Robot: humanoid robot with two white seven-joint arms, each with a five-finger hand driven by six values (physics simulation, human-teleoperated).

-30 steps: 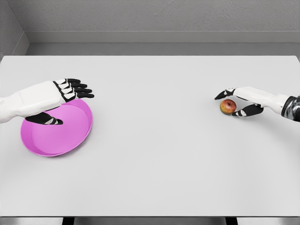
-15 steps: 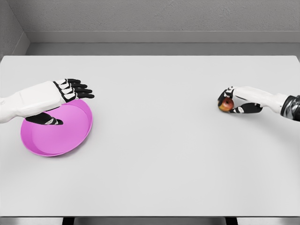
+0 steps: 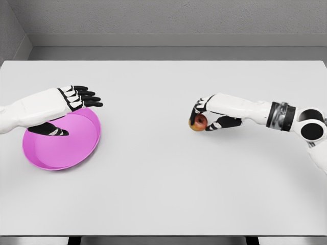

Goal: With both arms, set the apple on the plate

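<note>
Red apple (image 3: 199, 122) is now sitting right of centre, pinched in the right hand (image 3: 207, 115), having travelled leftward toward the pink plate (image 3: 61, 145); left hand (image 3: 76, 98) is hovering there, fingers spread, awaiting handover.

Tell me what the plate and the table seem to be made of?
The plate looks like smooth plastic: one even, slightly glossy pink with a thin raised rim. The table looks like a matte painted or laminate board: flat pale grey, no grain or shine. Both are simulator renders, so this is only a guess.
</note>
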